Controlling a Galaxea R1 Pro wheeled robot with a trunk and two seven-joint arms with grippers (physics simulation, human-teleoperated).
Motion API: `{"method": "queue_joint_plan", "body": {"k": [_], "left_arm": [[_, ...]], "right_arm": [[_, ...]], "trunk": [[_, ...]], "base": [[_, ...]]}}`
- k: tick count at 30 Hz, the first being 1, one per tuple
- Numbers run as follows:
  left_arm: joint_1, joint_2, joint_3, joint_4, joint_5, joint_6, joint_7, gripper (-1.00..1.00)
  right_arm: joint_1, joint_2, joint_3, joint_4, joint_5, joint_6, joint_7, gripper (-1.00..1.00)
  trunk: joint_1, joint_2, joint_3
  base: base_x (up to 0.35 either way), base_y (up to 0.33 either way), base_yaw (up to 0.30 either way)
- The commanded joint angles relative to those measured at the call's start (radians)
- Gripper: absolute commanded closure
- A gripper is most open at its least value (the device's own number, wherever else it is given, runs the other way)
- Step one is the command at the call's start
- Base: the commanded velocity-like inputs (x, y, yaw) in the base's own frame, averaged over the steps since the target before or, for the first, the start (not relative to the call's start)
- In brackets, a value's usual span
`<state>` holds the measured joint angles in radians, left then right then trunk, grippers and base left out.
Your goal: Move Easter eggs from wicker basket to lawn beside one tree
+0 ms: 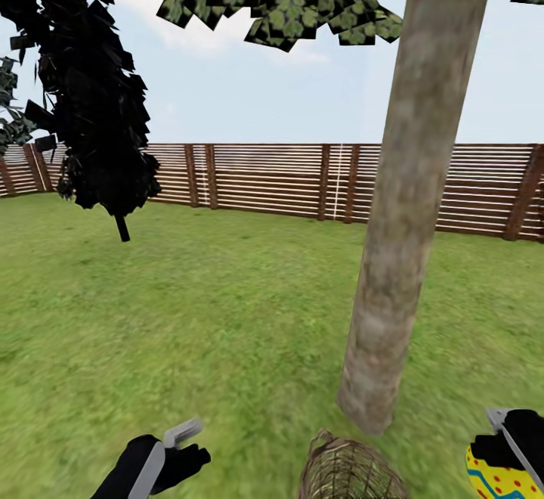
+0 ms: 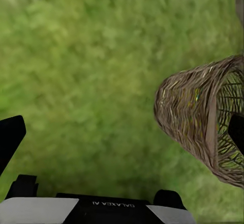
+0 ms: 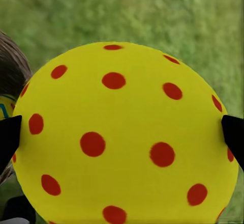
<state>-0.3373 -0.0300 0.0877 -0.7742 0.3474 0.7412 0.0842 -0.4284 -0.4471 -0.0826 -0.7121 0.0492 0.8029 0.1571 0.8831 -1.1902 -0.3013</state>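
Observation:
My right gripper (image 1: 508,447) is shut on a yellow Easter egg (image 1: 499,478) with red dots and a blue zigzag band, low at the right of the tree. Up close the egg (image 3: 127,132) sits between the two black fingertips (image 3: 8,140). A sliver of a second egg (image 3: 4,107) peeks out beside a brown-grey shape behind it. The wicker basket (image 1: 347,472) stands on the lawn (image 1: 227,317) just in front of the tree's pale trunk (image 1: 400,242). Its woven wall (image 2: 193,112) lies beside my left gripper (image 1: 181,444), which is open and holds nothing.
A dark, narrow columnar tree (image 1: 98,106) stands at the far left. A brown slatted fence (image 1: 287,178) closes off the back of the garden. Open grass stretches between the fence and the trunk.

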Motion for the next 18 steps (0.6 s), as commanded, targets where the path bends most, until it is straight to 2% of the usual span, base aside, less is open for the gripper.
{"method": "queue_joint_plan", "body": {"k": [1,6,10,18], "left_arm": [[0.000,0.000,0.003,-0.002,0.011,0.006,0.008,-1.00],[0.000,0.018,0.005,-0.003,0.011,0.006,0.005,-1.00],[0.000,0.017,0.002,-0.001,0.012,0.003,0.005,-1.00],[0.000,0.016,0.001,0.001,0.010,0.005,0.007,-1.00]], "right_arm": [[-0.001,0.001,-0.002,0.004,0.006,0.006,0.008,1.00],[-0.001,0.005,-0.002,0.021,0.006,0.007,0.009,1.00],[-0.001,0.005,-0.003,0.022,0.006,0.007,0.009,1.00],[-0.001,0.006,-0.002,0.034,0.006,0.006,0.006,1.00]], "trunk": [[0.000,-0.001,0.000],[0.000,-0.001,0.006],[0.000,-0.001,0.010],[0.000,-0.001,0.020]], "base": [[0.000,0.000,-0.224],[0.000,0.000,-0.224],[-0.002,-0.211,-0.222],[-0.225,-0.241,-0.218]]}}
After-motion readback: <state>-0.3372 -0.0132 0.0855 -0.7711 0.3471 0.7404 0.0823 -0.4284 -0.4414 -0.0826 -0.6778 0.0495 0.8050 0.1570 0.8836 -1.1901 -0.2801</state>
